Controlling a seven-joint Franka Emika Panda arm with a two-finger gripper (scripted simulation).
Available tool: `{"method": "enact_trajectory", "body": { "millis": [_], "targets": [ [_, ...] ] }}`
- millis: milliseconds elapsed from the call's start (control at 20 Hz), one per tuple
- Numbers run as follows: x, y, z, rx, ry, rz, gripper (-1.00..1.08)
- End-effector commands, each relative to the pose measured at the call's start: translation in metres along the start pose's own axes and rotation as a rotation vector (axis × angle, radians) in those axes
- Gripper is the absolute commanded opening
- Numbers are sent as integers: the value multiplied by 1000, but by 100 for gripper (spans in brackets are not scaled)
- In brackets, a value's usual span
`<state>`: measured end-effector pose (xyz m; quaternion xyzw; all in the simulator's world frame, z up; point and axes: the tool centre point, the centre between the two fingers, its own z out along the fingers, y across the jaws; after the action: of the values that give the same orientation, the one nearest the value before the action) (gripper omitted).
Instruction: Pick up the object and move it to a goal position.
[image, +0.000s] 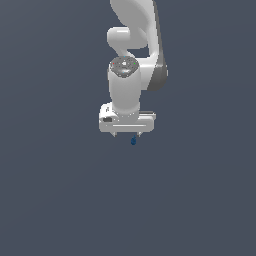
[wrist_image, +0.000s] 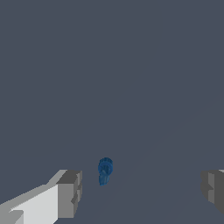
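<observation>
We are hovering our white two-fingered gripper (image: 127, 134), jaws spread wide, over the tiny dark-blue blob-like object (image: 133, 141) lying between them nearer one finger; we judge lowering and centring comes next, then closing

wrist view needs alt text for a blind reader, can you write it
A tiny dark-blue object lies on a plain grey surface between the two grey fingertips of an open gripper, nearer one fingertip and touching neither. Nothing else is in the picture.
</observation>
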<state>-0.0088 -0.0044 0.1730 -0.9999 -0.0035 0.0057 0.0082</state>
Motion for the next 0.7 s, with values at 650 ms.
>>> {"method": "enact_trajectory", "body": {
  "millis": [650],
  "targets": [
    [-11,-2,16,-5,-6,-90,100]
  ]
}}
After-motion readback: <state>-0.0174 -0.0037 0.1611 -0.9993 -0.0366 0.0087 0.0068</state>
